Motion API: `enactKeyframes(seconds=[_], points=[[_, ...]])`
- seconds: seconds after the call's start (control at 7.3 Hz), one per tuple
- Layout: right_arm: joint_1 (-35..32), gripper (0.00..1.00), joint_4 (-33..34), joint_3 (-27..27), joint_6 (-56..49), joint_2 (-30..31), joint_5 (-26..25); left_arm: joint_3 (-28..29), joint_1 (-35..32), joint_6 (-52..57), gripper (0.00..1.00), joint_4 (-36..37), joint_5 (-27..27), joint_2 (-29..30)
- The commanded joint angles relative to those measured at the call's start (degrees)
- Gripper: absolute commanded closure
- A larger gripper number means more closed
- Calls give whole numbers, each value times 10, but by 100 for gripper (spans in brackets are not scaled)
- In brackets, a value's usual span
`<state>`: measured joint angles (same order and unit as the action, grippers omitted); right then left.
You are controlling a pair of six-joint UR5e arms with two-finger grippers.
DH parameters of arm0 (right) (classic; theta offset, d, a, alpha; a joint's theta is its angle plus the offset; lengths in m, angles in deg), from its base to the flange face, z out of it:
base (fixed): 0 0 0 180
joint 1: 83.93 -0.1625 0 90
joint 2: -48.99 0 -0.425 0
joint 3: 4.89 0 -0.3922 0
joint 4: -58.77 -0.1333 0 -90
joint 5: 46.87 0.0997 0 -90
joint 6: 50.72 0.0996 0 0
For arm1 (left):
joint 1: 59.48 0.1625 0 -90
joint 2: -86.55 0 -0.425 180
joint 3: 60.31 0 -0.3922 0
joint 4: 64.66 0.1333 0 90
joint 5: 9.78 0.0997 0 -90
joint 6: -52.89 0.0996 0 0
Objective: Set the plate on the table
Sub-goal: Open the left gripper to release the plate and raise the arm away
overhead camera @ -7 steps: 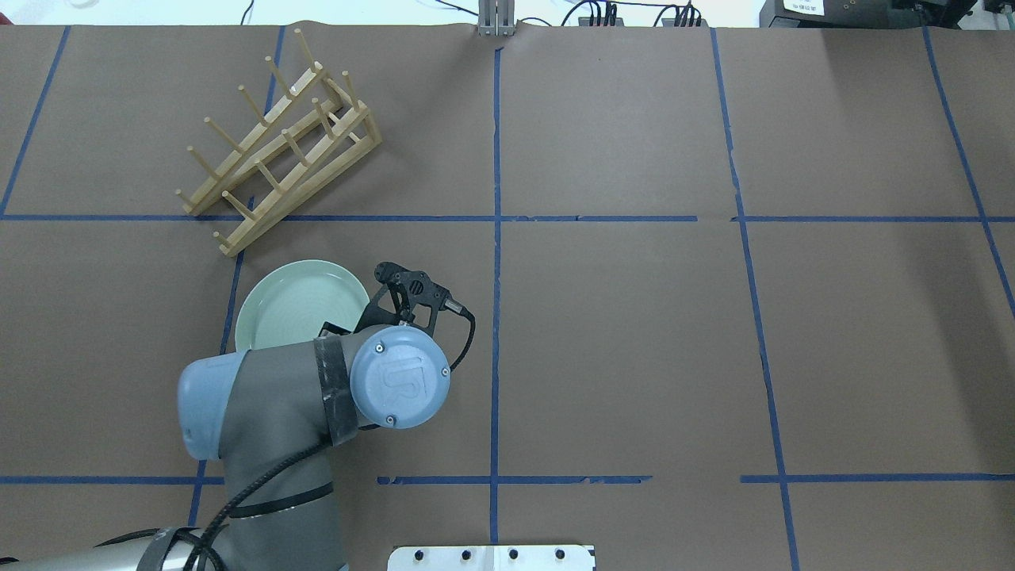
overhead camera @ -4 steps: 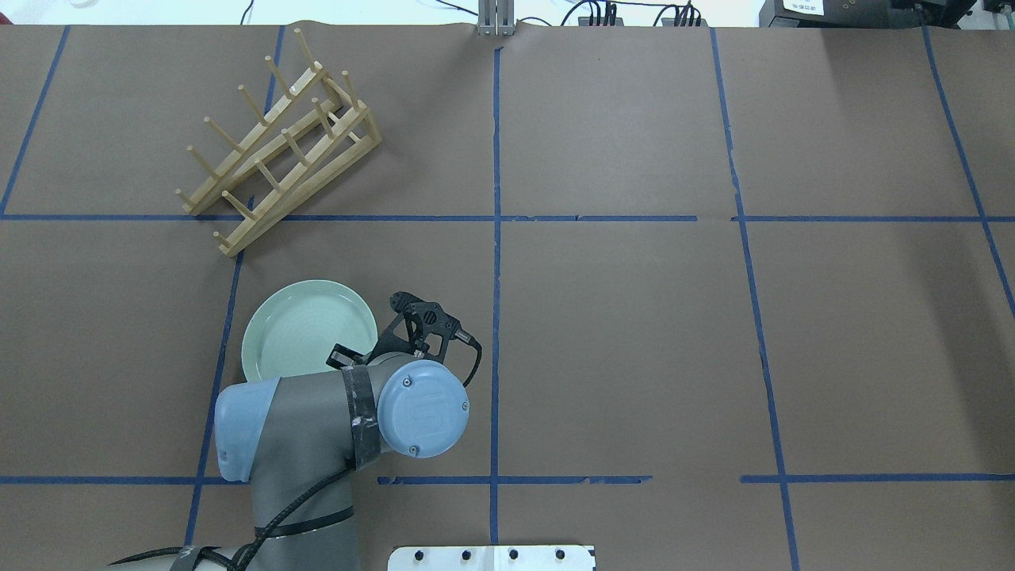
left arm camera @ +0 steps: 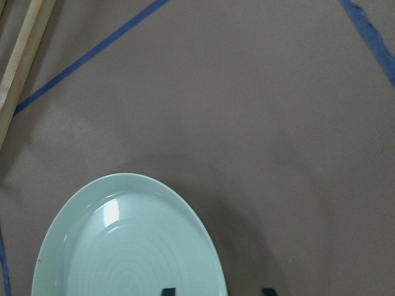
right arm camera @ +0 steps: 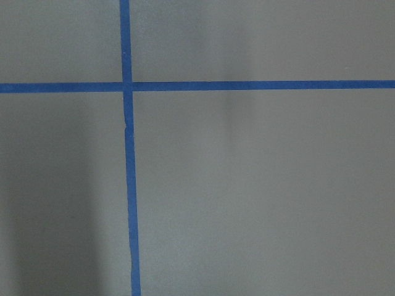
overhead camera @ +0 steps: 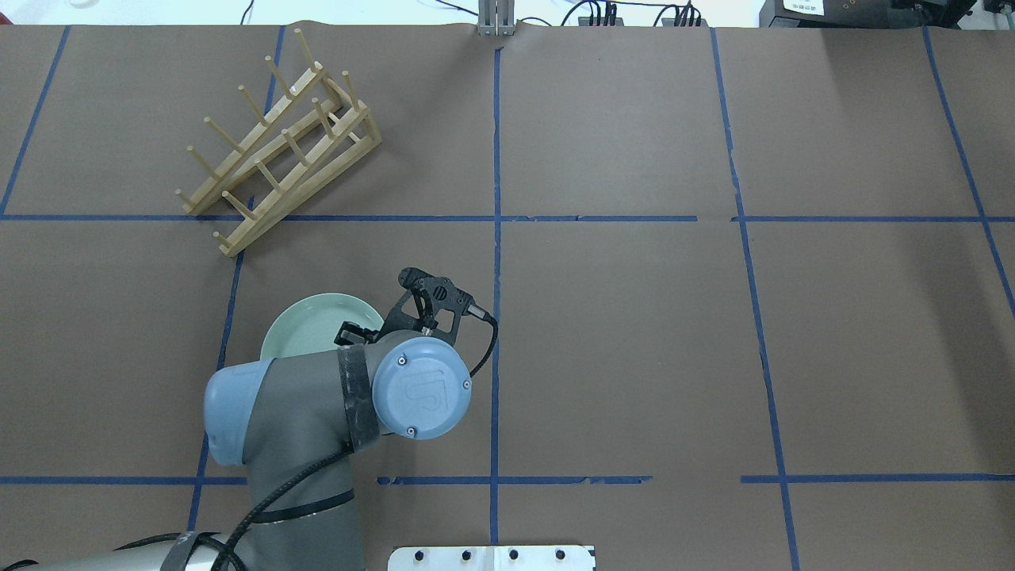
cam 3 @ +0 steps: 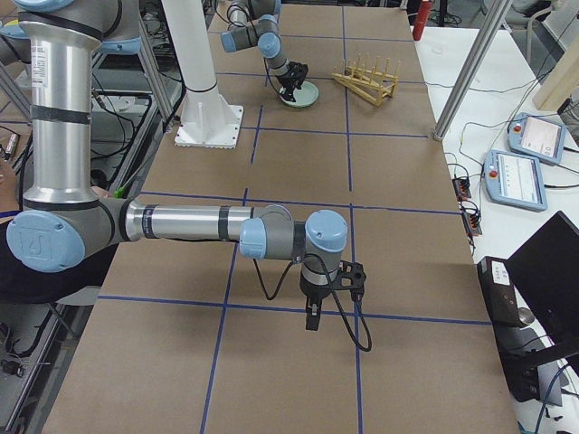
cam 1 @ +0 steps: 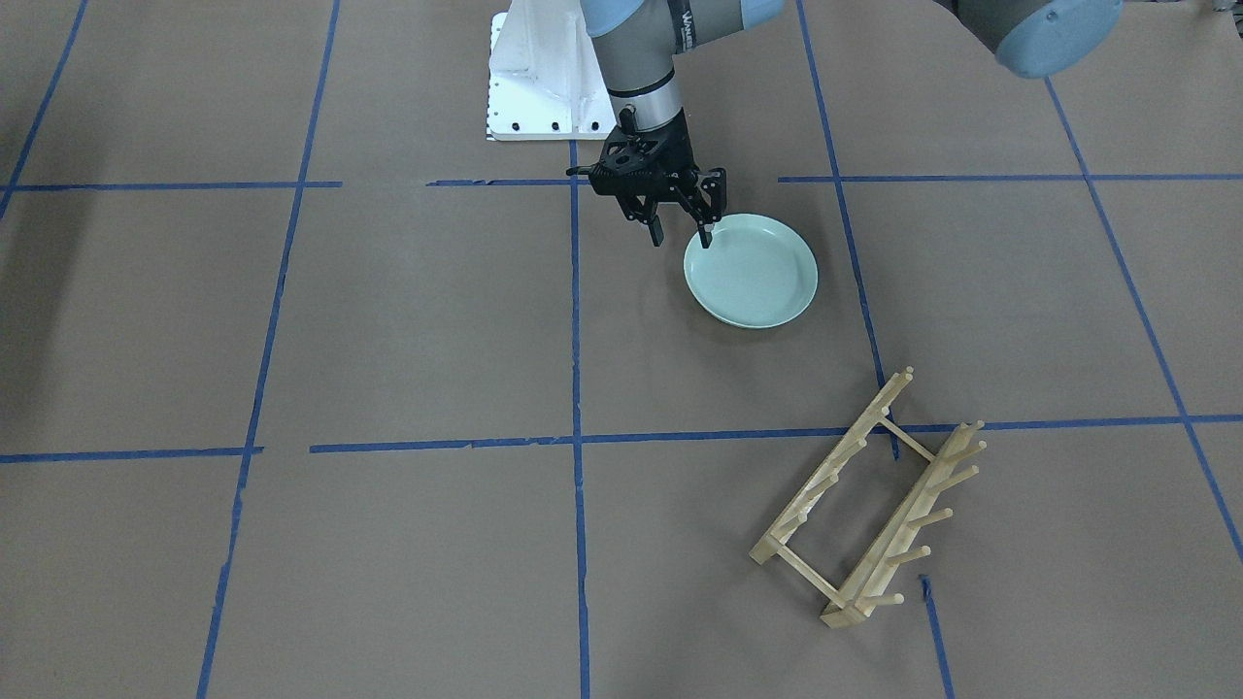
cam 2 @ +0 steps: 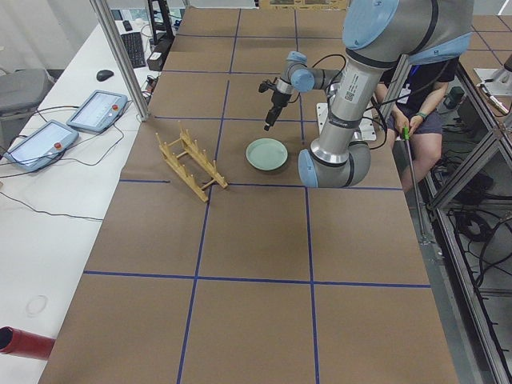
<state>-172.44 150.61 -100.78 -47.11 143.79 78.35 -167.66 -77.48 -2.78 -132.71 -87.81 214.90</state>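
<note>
A pale green plate (cam 1: 753, 272) lies flat on the brown table (cam 1: 388, 320), well apart from a wooden peg rack (cam 1: 869, 505). The left claw (cam 1: 682, 240) hangs just above the plate's edge nearest the robot, apart from it, fingers spread wide: one over the rim, one beyond it. The right claw (cam 3: 330, 294) hovers far from the plate; I cannot tell its state.

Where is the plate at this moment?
In the front-facing view the plate lies flat on the table right of centre, on the robot's left side, beside the left gripper, with the rack nearer the camera.
</note>
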Motion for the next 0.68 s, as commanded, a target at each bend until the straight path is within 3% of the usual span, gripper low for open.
enactKeyframes(seconds=[0.0,0.27,0.55], points=[[0,0,0,0,0,0,0,-65,-105,4,0,-3,-37,-1],[0,0,0,0,0,0,0,-83,-275,73,0,-4,-205,-11],[0,0,-1,0,0,0,-1,-51,-471,296,0,-67,-368,-95]])
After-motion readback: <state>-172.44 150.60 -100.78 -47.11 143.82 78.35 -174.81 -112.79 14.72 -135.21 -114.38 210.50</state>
